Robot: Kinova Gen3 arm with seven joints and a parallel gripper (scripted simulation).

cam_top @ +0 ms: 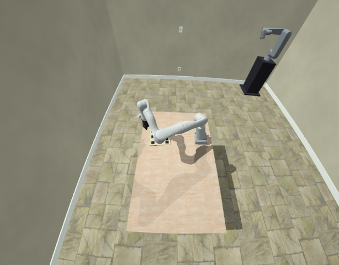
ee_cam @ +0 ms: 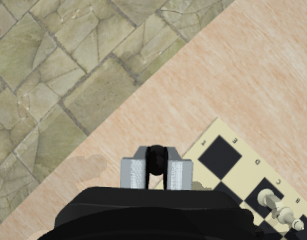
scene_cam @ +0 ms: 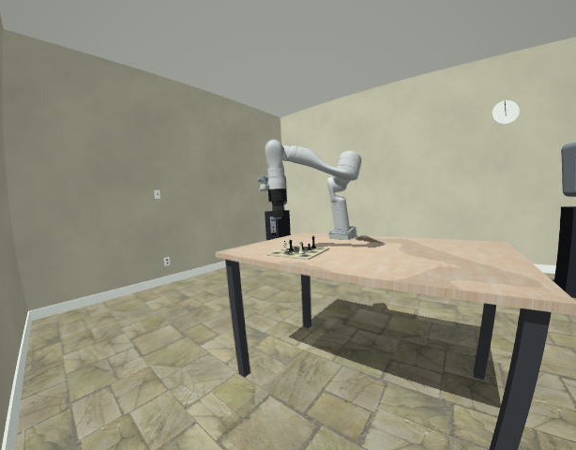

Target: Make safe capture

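Observation:
My gripper (ee_cam: 156,161) is shut on a small black chess piece (ee_cam: 155,160), seen from above between the two grey fingers in the wrist view. It hangs high above the bare table top just beyond the corner of the small chessboard (ee_cam: 249,176), near the table's edge. In the exterior view the gripper (scene_cam: 277,211) is well above the board (scene_cam: 297,252), to its left end. White pieces (ee_cam: 279,210) stand on the board at the right of the wrist view. Several black and white pieces (scene_cam: 300,246) stand on the board. In the top view the arm covers most of the board (cam_top: 161,144).
The table edge runs diagonally close under the gripper, with tiled floor (ee_cam: 53,60) beyond it. The arm's base (scene_cam: 341,233) stands on the table behind the board. A second arm on a black pedestal (cam_top: 258,75) stands in the room corner.

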